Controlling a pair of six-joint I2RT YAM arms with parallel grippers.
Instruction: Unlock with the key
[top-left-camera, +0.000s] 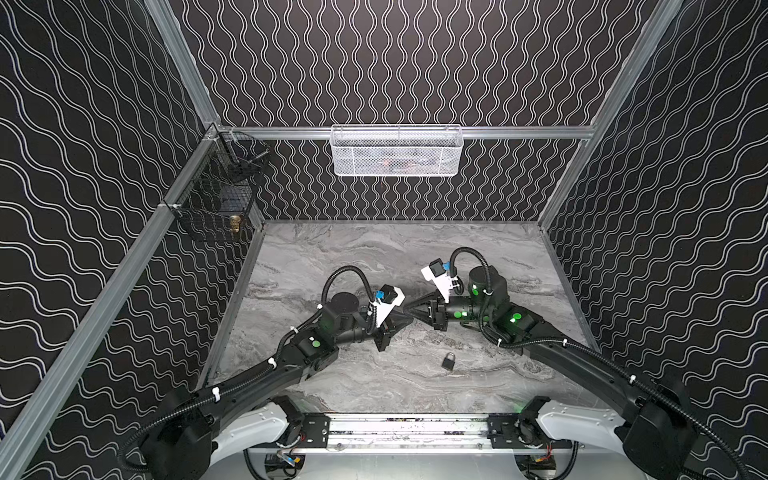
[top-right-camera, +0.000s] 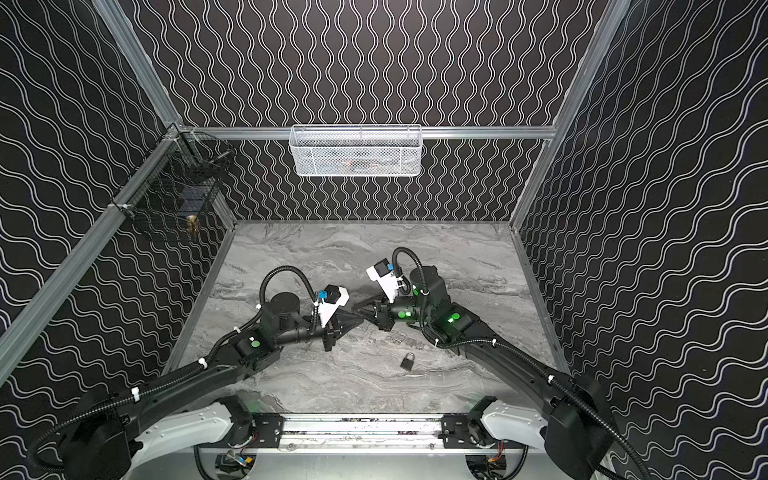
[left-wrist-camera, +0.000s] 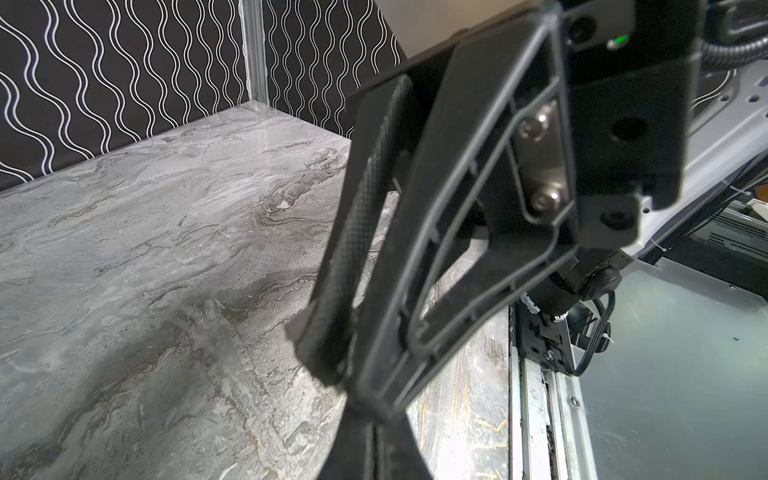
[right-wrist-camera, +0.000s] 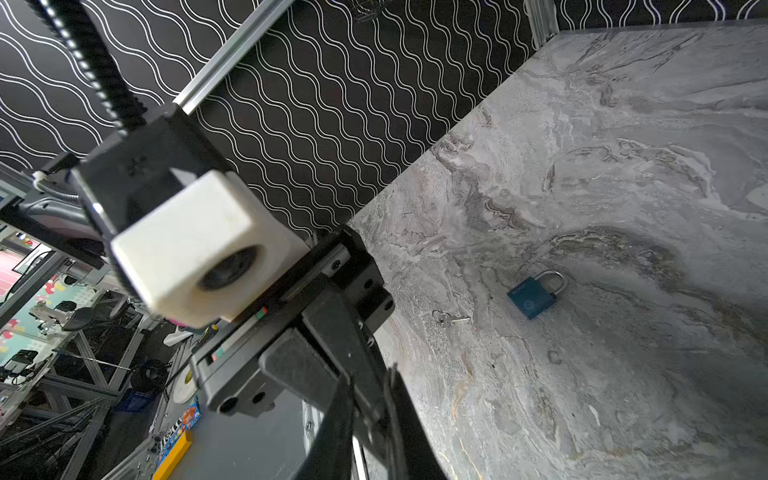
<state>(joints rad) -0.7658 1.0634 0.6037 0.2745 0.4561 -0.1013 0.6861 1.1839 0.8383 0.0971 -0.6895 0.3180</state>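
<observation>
In both top views, two arms reach in from the near corners and meet over the middle of the marble tabletop (top-left-camera: 332, 257). The left gripper (top-left-camera: 409, 319) points right, its fingers pressed together to a point. The right gripper (top-left-camera: 406, 308) points left and is just as narrow. The two tips touch or overlap; I cannot tell which. The padlock (top-left-camera: 448, 361) (top-right-camera: 408, 361) lies flat on the tabletop, nearer than the grippers, a little right of centre and clear of both arms. The key is too small to make out here.

In the left wrist view, the right gripper (left-wrist-camera: 345, 378) fills the frame. Its ribbed pad (left-wrist-camera: 357, 249) and the opposite finger converge until the tips meet at the closed tip of the left gripper (left-wrist-camera: 376, 449). Whether anything is pinched there cannot be told.

In the right wrist view, the blue padlock (right-wrist-camera: 534, 297) with its silver shackle lies flat on the tabletop. The small silver key (right-wrist-camera: 448, 319) lies near it, not touching, and neither gripper holds it.
</observation>
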